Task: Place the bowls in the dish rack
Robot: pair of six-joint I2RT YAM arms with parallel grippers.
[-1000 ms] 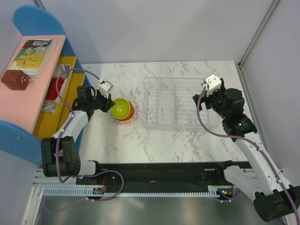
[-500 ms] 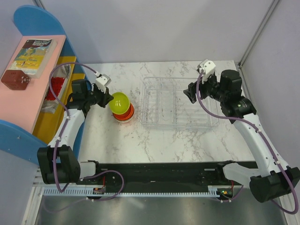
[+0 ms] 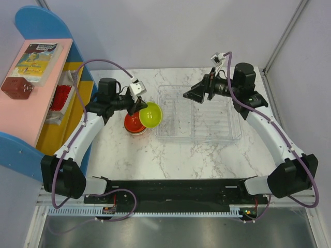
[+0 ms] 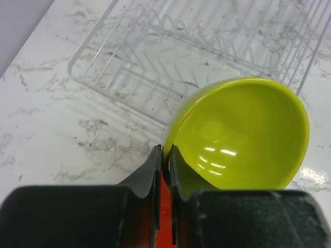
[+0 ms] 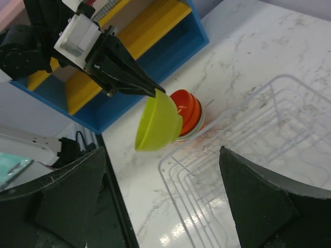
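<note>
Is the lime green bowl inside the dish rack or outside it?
Outside. The left gripper holds the lime bowl by its rim, tipped, just short of the dish rack's left wall.

Left gripper [image 4: 164,153] pinched tight, right gripper [image 5: 163,186] spread wide

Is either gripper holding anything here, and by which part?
The left gripper pinches the lime green bowl by its rim, wall between the fingers. The right gripper is open, holding nothing.

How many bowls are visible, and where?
At least 3: the lime green bowl, held by the left gripper near the dish rack's left wall, and an orange bowl stacked on a white one on the table beside it. Others may be nested underneath, hidden.
</note>
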